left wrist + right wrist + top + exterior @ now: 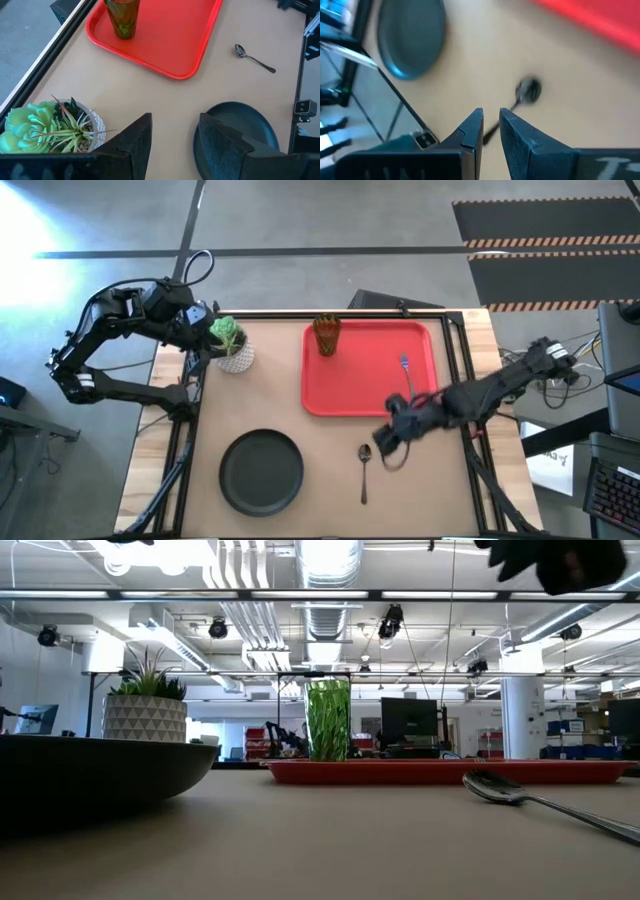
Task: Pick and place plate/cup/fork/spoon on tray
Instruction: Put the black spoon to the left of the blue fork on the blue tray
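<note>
Narrowly parted, empty fingers of the right gripper (491, 131) hover above the spoon (365, 469) beside the tray (325, 395), seemingly lining up a grasp, while the open left gripper (172, 137) waits.

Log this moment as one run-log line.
cup, fork: on tray | spoon, plate: on table | right gripper: above spoon, empty | left gripper: waiting by plant pot, open

The tan mat on the light wooden table (330, 480) carries the red tray (350, 395) toward its far side, a white potted plant (232, 345) beside the tray, the dark plate (261, 471) near the front, and the spoon (364, 472) just beside it.
</note>
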`<state>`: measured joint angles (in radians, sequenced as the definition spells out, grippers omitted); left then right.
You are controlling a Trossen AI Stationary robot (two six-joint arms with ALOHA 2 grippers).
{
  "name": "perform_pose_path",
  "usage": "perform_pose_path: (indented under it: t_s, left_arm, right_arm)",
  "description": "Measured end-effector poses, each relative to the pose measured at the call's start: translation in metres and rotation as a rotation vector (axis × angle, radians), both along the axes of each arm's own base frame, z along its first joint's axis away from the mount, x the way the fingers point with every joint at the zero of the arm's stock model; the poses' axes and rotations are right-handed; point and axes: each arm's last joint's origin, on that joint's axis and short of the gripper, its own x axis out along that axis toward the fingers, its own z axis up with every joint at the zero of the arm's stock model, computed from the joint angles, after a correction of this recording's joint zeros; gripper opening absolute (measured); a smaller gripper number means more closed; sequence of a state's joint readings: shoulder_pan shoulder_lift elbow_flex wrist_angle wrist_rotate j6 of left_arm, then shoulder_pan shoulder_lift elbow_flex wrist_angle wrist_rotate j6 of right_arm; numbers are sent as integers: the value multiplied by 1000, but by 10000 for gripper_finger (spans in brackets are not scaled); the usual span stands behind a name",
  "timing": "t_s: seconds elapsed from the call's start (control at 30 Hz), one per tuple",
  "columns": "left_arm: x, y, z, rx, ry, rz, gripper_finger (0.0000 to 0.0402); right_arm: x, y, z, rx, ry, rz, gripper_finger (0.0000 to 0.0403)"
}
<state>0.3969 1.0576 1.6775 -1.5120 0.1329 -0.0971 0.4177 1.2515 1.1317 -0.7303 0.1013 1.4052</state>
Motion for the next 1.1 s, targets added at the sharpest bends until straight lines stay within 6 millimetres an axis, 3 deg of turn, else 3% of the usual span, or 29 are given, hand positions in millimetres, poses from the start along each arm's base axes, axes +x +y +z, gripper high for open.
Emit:
perform_pose_path:
  t_s: [0.23,0.47,0.67,1.1]
  left_arm:
    - [0,0,0,0,0,0,147]
    - [0,0,0,0,-1,-1,147]
    - [0,-1,0,-11,-6,-20,147]
    - [-2,-2,1,-21,-19,-33,147]
  right_arm:
    - [37,44,-36,22,143,52,54]
    - [66,64,-54,62,261,170,54]
    - [72,69,-65,76,322,183,65]
    - [68,66,-77,69,391,108,177]
